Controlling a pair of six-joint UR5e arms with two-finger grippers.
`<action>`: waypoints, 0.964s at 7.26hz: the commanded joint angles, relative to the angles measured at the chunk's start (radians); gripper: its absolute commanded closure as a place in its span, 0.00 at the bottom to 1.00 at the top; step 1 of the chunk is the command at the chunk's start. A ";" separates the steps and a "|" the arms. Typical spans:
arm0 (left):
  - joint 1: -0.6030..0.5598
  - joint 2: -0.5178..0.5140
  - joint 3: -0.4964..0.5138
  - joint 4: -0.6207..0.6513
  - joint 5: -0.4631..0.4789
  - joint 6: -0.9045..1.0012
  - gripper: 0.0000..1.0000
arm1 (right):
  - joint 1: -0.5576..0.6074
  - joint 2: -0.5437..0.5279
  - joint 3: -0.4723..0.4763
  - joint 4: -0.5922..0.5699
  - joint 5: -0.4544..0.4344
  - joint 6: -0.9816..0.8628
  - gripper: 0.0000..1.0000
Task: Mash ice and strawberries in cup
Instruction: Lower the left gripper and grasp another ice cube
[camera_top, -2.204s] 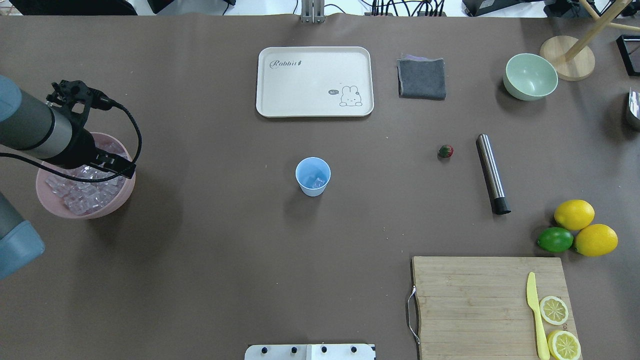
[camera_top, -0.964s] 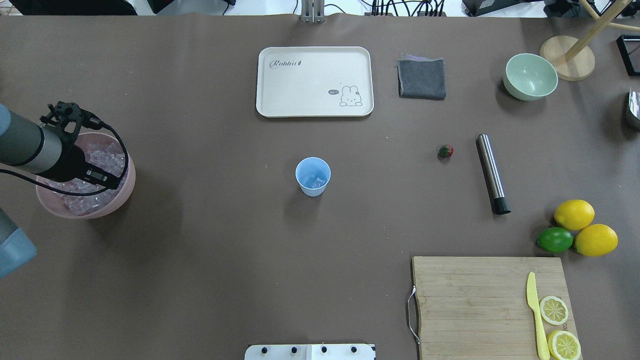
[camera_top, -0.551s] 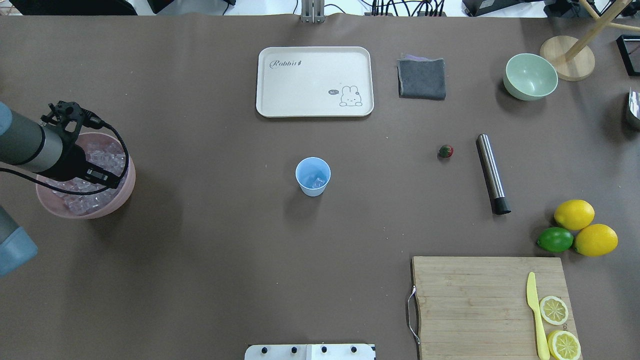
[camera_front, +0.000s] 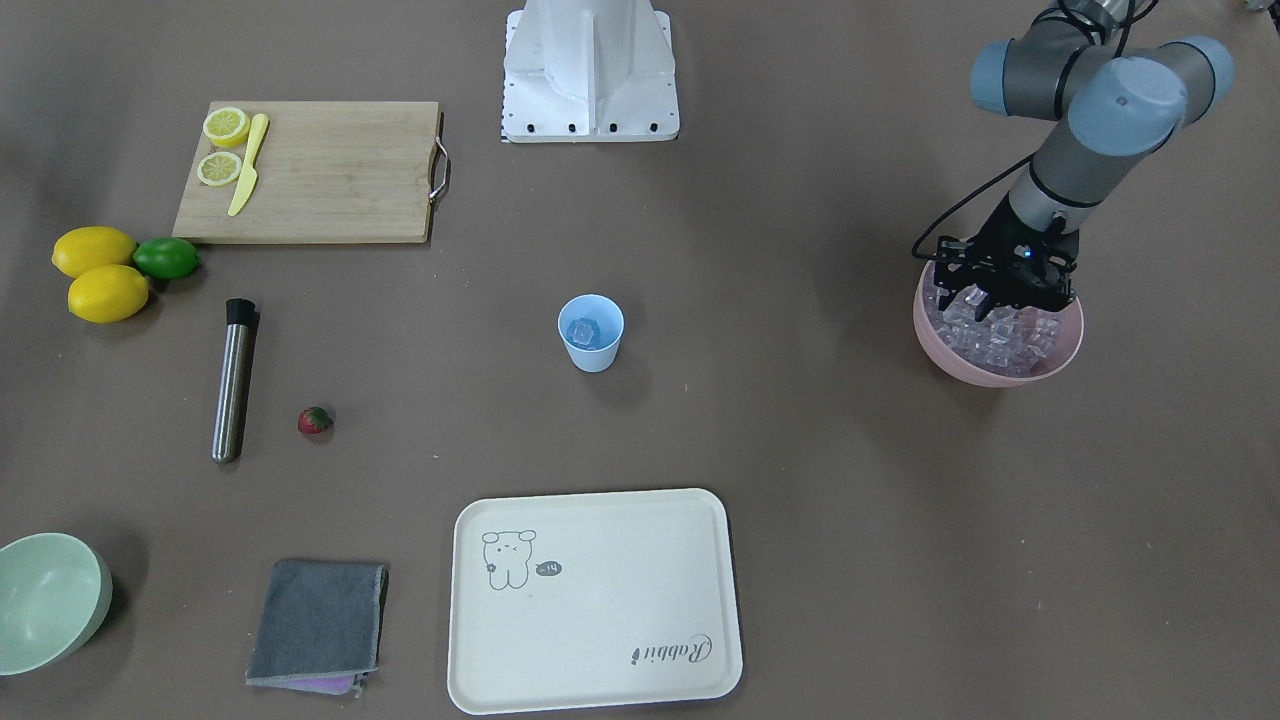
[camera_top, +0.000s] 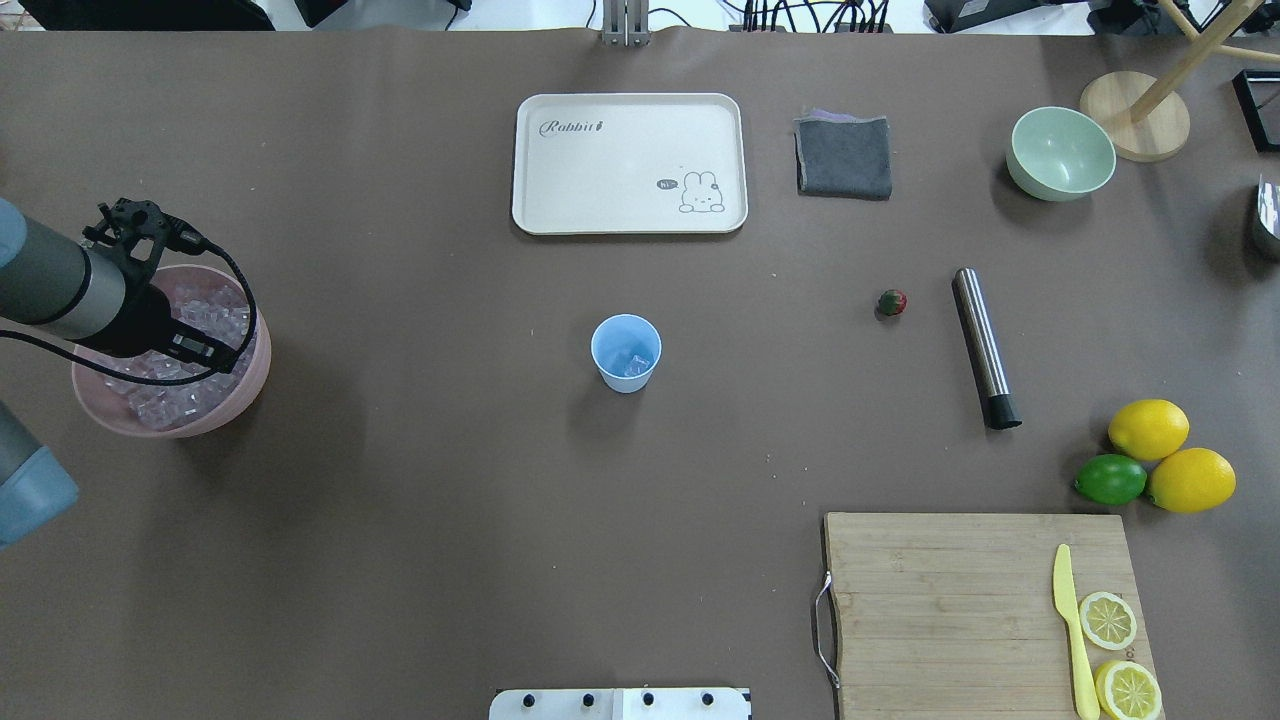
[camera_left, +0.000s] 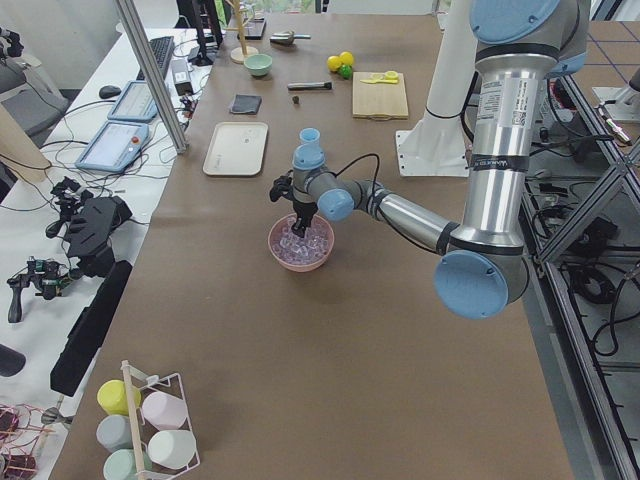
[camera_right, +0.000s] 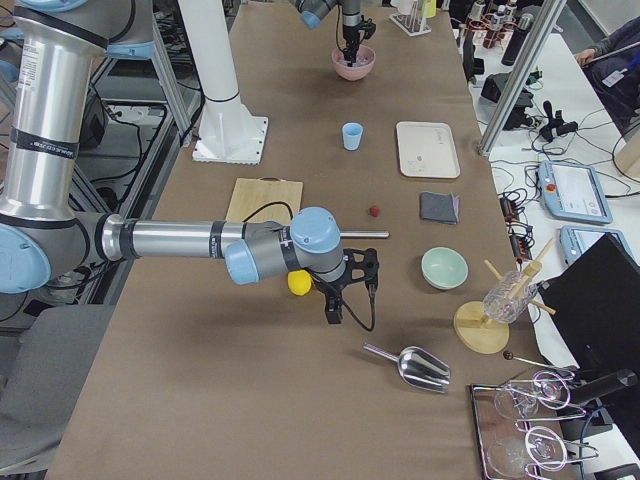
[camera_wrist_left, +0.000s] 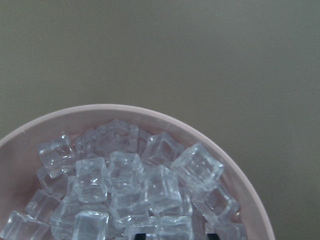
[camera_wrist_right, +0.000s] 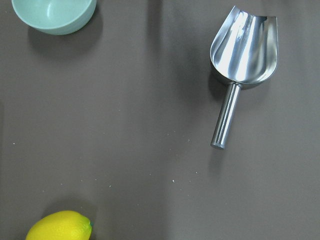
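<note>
The light blue cup (camera_top: 626, 352) stands mid-table with a piece of ice (camera_front: 583, 330) inside it. A small red strawberry (camera_top: 891, 302) lies on the table to its right. At the far left, a pink bowl (camera_top: 228, 408) is heaped with ice cubes (camera_wrist_left: 125, 175). My left gripper (camera_front: 985, 305) is lowered into that bowl, half open, its fingertips (camera_wrist_left: 145, 235) either side of one cube at the bottom edge of the left wrist view. My right gripper (camera_right: 332, 312) shows only in the exterior right view, hovering near a lemon, wide open.
A steel muddler (camera_top: 985, 345) lies right of the strawberry. At the back are a cream tray (camera_top: 628, 225), a grey cloth (camera_top: 843, 157) and a pale green bowl (camera_top: 1060, 152). A cutting board (camera_top: 950, 610) with knife and lemon slices, lemons, a lime and a metal scoop (camera_wrist_right: 242, 50) sit at the right.
My left arm has lowered the gripper into the pink bowl's ice. Over the last second it has barely moved.
</note>
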 joint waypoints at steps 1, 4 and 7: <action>-0.001 -0.005 0.002 0.000 -0.002 0.010 0.58 | 0.000 0.000 0.000 0.000 -0.001 0.000 0.00; -0.027 -0.004 -0.001 0.001 -0.053 0.013 1.00 | 0.000 0.000 0.000 0.000 -0.001 0.000 0.00; -0.134 -0.025 -0.011 0.004 -0.159 0.016 1.00 | 0.001 -0.009 0.003 0.003 0.000 0.000 0.00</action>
